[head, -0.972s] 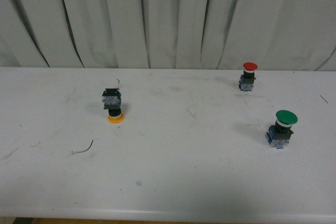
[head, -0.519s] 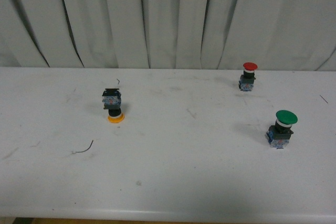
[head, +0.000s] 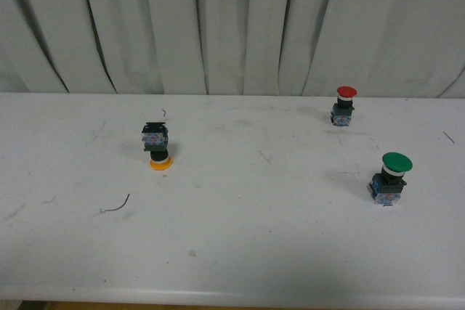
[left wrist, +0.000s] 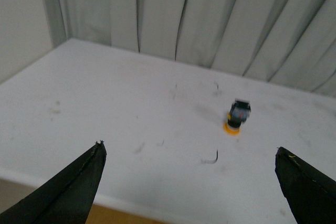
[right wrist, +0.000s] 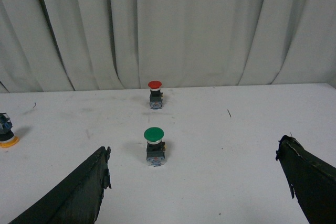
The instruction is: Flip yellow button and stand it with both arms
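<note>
Not yet begun: yellow button [head: 158, 149] cap-down, both grippers wide and empty

Rests inverted on the left half of the table [head: 240, 245], somewhat nearer the far edge than the near one, with the orange cap flat on the surface and the blue-grey base pointing up. Stands well apart from the red-capped switch [head: 344, 105] near the far right and the green-capped switch [head: 391, 177] toward the right edge, both upright. Shows no arm in the front view.

Gapes wide at the left gripper [left wrist: 189, 150], black fingers spread with nothing between them, well short of the button ahead of it. Gapes just as wide at the right gripper [right wrist: 194, 148], empty too, facing the green-capped switch and catching the yellow cap only barely in view.

Counts, judging by this, as nothing done: leaves the reach, the grasp, the turn-over between two arms and the setting down on the base all to come. Probably calls for the left arm first, as the one on the button's side.
</note>
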`<action>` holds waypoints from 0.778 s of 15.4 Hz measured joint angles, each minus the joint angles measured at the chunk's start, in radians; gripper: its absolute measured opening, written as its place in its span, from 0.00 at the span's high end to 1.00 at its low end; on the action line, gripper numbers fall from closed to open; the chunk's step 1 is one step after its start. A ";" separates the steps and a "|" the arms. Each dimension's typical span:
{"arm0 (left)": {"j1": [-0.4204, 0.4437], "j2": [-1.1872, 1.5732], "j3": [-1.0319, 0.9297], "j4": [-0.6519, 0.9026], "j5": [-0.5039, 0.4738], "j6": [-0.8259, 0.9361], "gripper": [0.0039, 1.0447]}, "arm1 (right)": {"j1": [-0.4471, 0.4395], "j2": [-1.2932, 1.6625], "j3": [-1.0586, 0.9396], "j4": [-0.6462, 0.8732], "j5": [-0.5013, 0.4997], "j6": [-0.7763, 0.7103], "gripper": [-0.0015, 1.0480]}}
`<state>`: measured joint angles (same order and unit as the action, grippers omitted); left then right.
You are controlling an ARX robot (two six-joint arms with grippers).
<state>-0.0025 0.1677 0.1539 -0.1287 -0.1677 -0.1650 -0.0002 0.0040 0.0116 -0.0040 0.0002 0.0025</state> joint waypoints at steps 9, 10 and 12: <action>0.152 0.583 0.109 0.488 0.178 0.016 0.06 | 0.000 0.000 0.000 0.000 0.000 0.000 0.06; 0.100 0.754 0.193 0.592 0.176 0.024 0.06 | 0.000 0.000 0.000 0.001 0.000 0.000 0.06; 0.018 1.055 0.379 0.653 0.182 0.024 0.06 | 0.000 0.000 0.000 0.001 0.000 0.000 0.06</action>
<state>0.0151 1.2228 0.5331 0.5247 0.0147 -0.1410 -0.0002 0.0036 0.0116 -0.0032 0.0006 0.0025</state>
